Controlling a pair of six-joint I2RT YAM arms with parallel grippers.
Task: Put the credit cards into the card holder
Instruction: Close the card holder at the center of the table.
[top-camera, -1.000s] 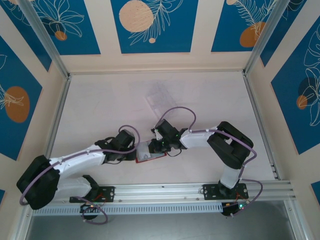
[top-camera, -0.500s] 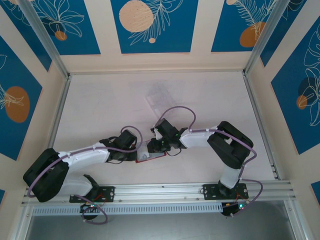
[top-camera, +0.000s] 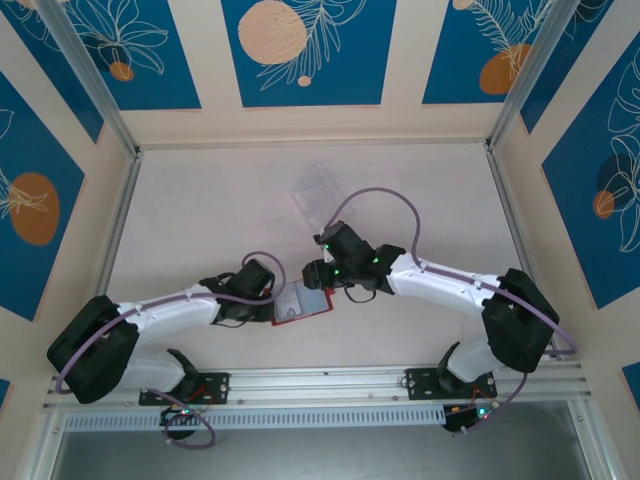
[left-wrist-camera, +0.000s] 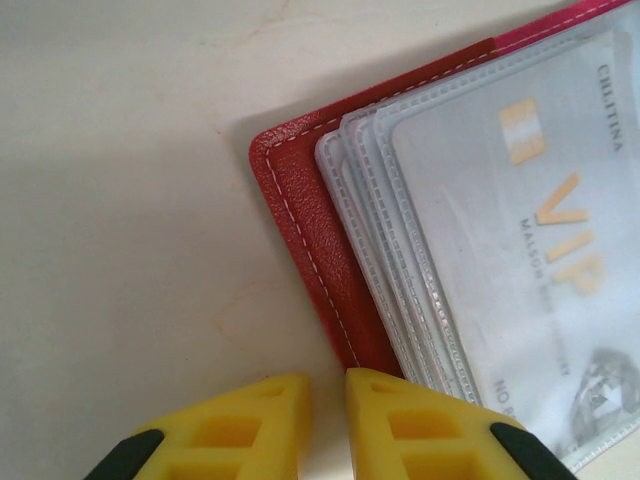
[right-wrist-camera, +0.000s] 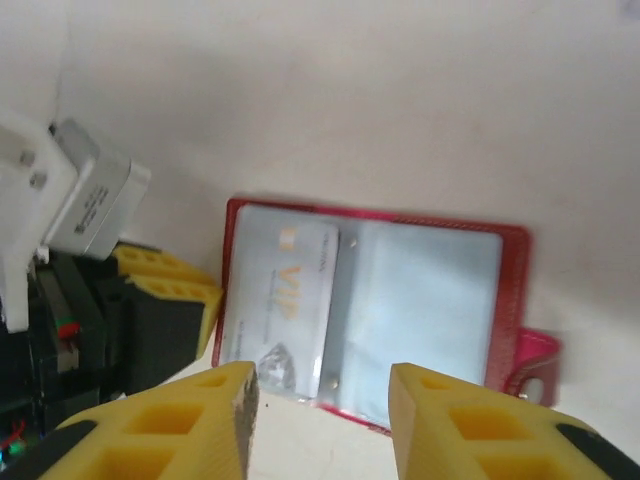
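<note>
One card (right-wrist-camera: 285, 300), pale grey with gold "VIP" lettering, sits inside a clear sleeve (left-wrist-camera: 420, 300) on the left page of the card holder (top-camera: 303, 304). The card holder lies spread open and flat on the bench (top-camera: 200, 220), near the middle of its near half, with the red cover showing as a border around the sleeves. Its snap tab (right-wrist-camera: 535, 365) sticks out from the right edge.

The left gripper (left-wrist-camera: 325, 400) is low at the card holder's left corner. Its yellow fingers are drawn almost together with only a thin slit between them and nothing held. One fingertip is at the red edge; I cannot tell whether it presses on it. In the right wrist view the same fingers (right-wrist-camera: 165, 285) sit just beside the left edge of the cover.

The right gripper (right-wrist-camera: 320, 400) hangs above the card holder with its jaws spread wide and empty.

A clear rack (top-camera: 318, 198) stands farther back on the bench, well apart from the left gripper.
</note>
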